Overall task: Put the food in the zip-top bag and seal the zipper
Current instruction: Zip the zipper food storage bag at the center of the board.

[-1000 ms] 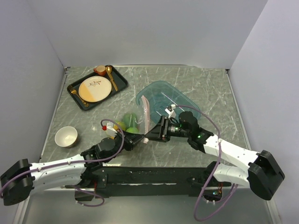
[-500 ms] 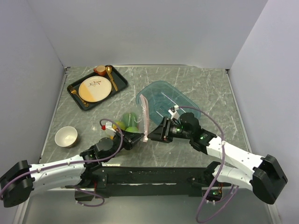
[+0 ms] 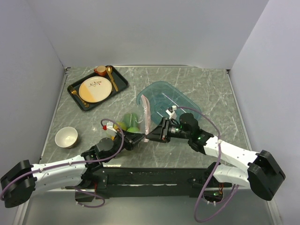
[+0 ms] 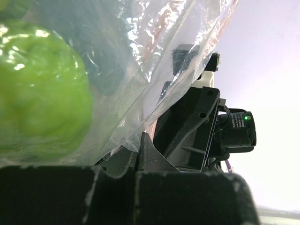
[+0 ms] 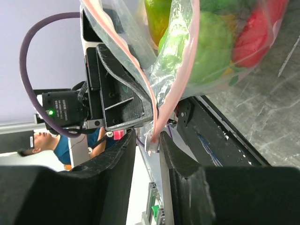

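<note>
Bowl: a white bowl (image 3: 66, 137) stands on the left of the desk (image 3: 211, 89), well apart from the arms.
Tray: a dark tray (image 3: 121, 80) at the far left holds a plate (image 3: 95, 89), an orange cup (image 3: 100, 71) and a gold spoon (image 3: 111, 78).
Left end effector: the left end effector (image 3: 137, 138) reaches in from the near left. Its jaws are closed, pinching the clear plastic at the bag's near corner.
Food: the food (image 3: 129, 123) sits inside the bag, just beyond the left end effector. A green piece presses against the plastic right by the left wrist camera. From the right wrist, green, yellow and red pieces show through the film.
Zip-top bag: the zip-top bag (image 4: 154, 56) lies at mid-desk between the two end effectors, its mouth facing right.
Zipper: the zipper (image 3: 146, 115) runs as a pale pink strip from far to near, with its near end hanging between the right fingers (image 5: 123, 164).
Right end effector: the right end effector (image 3: 153, 136) faces the left one, nearly touching it. Its jaws stand a narrow gap apart around the strip's end; whether they press it cannot be told.
Tub: a teal tub (image 3: 180, 101) lies just beyond the right arm.
</note>
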### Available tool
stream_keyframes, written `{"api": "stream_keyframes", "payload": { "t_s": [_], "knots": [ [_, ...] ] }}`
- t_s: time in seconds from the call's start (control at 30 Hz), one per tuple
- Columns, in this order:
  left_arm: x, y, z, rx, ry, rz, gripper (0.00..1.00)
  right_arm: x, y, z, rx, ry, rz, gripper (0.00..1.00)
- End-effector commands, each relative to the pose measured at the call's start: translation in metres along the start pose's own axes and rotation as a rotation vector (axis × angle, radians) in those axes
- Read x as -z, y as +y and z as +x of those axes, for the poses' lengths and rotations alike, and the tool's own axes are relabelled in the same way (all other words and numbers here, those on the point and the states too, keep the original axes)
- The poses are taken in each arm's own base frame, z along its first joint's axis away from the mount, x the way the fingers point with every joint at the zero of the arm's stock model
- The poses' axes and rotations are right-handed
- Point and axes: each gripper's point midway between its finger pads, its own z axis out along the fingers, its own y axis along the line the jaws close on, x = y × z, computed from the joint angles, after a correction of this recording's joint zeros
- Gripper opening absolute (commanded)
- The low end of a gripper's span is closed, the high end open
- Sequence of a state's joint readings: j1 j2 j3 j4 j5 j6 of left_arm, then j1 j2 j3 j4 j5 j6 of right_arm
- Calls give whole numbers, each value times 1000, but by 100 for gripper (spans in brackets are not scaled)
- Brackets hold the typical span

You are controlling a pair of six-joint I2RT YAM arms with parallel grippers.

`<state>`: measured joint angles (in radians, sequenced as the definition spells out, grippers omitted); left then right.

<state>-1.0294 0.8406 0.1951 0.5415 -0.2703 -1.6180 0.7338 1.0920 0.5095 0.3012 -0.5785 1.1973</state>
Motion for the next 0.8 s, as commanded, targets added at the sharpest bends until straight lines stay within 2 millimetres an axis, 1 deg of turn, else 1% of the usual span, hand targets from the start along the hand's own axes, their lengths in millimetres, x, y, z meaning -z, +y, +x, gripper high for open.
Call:
{"api": "stream_keyframes", "payload": {
  "t_s": [0.0, 0.13, 0.17, 0.3, 0.43, 0.5, 0.53, 0.6, 0.63, 0.7, 0.77],
  "knots": [
    [2, -18, 1, 32, 13, 70, 1, 2, 13, 6, 19, 24, -59, 34],
    [2, -19, -1, 33, 4, 73, 1, 4, 14, 7, 25, 27, -59, 34],
    [2, -19, -1, 32, 4, 73, 1, 4, 12, 8, 23, 32, -50, 34],
    [2, -18, -1, 30, 5, 72, 1, 4, 13, 9, 29, 36, -52, 22],
    [2, -17, -2, 34, 4, 72, 1, 3, 14, 9, 29, 44, -52, 16],
    [3, -20, -3, 34, 1, 76, 1, 2, 14, 9, 32, 43, -50, 8],
    [3, -19, -2, 34, 2, 75, 1, 2, 14, 9, 31, 42, -48, 7],
    [4, -20, -4, 35, -1, 78, 6, 2, 14, 7, 33, 28, -49, 4],
    [5, -19, -3, 36, 1, 78, 18, 2, 13, 6, 32, 20, -49, 4],
    [7, -20, -3, 43, 4, 82, 21, 2, 12, 2, 27, -9, -46, 2],
    [8, -20, -4, 58, 7, 81, 26, 4, 14, 0, 27, -34, -59, 1]
  ]
}}
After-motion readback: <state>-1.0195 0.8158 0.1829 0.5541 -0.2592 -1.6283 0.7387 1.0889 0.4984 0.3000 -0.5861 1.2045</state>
